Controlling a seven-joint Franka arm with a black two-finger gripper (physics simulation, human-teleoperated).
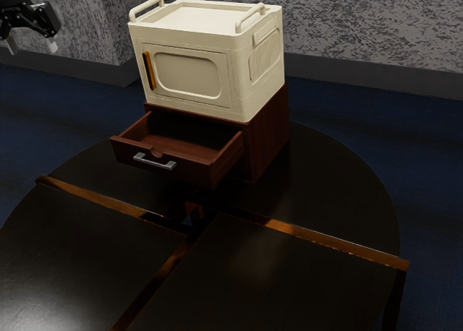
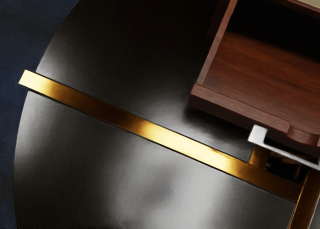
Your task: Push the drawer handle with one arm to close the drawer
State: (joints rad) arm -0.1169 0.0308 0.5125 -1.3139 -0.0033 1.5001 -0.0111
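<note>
My gripper is at the exterior view's upper left, its two pale fingertips wide apart with nothing between them. It is well away from the drawer and higher than it. The dark red-brown drawer stands pulled out of its cabinet, its inside bare. A silver bar handle runs along the drawer's front, untouched. From the wrist view, the drawer appears from above, with part of the handle along its front edge.
On the cabinet sits a cream box with rails on top and an orange-brown door handle. All stand on a round black table crossed by brass-coloured strips. A grey wall rises behind.
</note>
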